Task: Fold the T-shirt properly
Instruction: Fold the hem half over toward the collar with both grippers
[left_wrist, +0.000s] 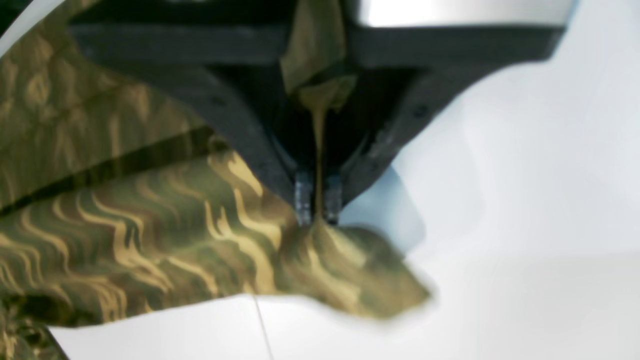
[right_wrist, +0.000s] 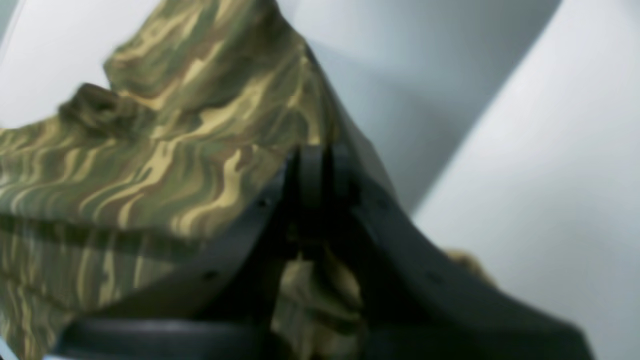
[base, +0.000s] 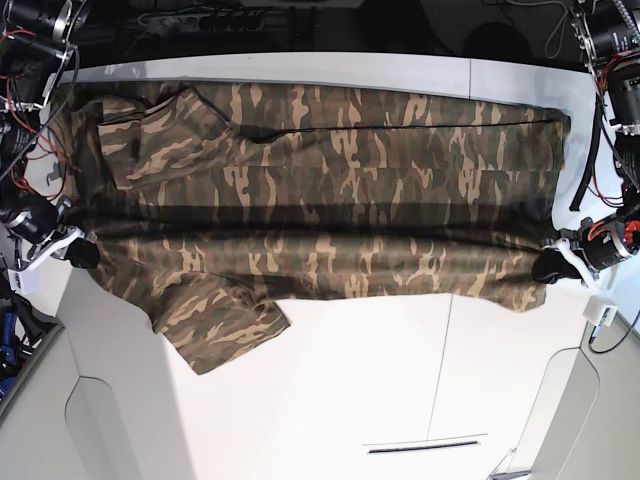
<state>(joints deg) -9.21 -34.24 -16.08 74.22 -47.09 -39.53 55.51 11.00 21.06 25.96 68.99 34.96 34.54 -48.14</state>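
Two arms are seen at the opposite edges of the base view, each reaching inward toward the T-shirt (base: 330, 200), which is spread lengthwise across the white table (base: 400, 380). At the left edge of that view the right gripper (base: 80, 253) is held low at the cloth's near edge, its wired arm rising behind it along the frame's side. Just beside it a sleeve (base: 215, 325) hangs forward over the table, and a second sleeve lies folded near the far left corner, by the dark collar line.

In the right wrist view the right gripper (right_wrist: 315, 165) is seen with its black fingers (right_wrist: 305, 175) pressed together, camouflage cloth being pinched between them and bunched below in the throat of the jaws. The T-shirt (right_wrist: 165, 150) is draped away to the left in that view, lifted into a ridge.

Across the middle of the base view, the shirt's near edge is stretched between the two grippers in a fairly straight line.

At the right edge the left gripper (base: 553, 266) is set at the hem corner. In the left wrist view the left gripper (left_wrist: 318, 200) is closed narrowly on a thin fold of the T-shirt (left_wrist: 150, 225), a strip of cloth being drawn up between the fingers (left_wrist: 303, 197) and a loose corner sticking out past the tips over the table (left_wrist: 550, 225).
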